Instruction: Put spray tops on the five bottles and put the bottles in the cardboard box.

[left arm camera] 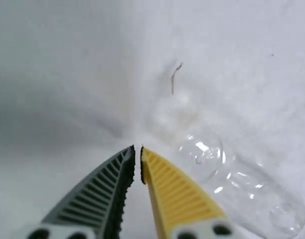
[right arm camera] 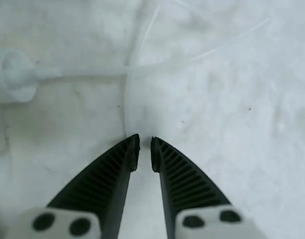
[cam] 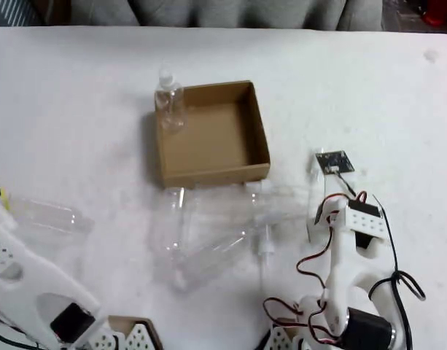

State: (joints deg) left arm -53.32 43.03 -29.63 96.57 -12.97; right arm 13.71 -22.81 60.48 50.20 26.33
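Left end effector (left arm camera: 137, 152): grey and yellow fingers closed tip to tip, gripping nothing. It sits low over the white table (cam: 369, 87), just beside a clear bottle (left arm camera: 232, 189) lying on its side w/ no top. Right end effector (right arm camera: 144, 144): black fingers drawn almost together, also empty. It points toward a loose spray top (right arm camera: 15, 77) whose thin dip tube (right arm camera: 87, 69) runs across the table ahead of the tips.

Likely trouble:
- The bottle is round and lying down, so closed fingers would prob. nudge it into a roll instead of gripping it. They need to spread first.
- Dip tubes are thin and bendy, and several cross nr the right fingers. Pinching one could drag another top along or kink the tube.
- Bottles and tops are clear on white, so edges are hard to judge and a grip could land off-centre.

Around: the cardboard box (cam: 256, 131) sits mid-table, open side up. One capped bottle (cam: 169, 102) stands upright at its far left corner; can't tell if it's inside the wall or against it. It could tip if bumped during loading. More uncapped bottles (cam: 205, 259) lie overlapping in front of the box, btwn the arms and the box. A second spray top (cam: 265, 244) lies beside them. That cluster blocks a straight path in.
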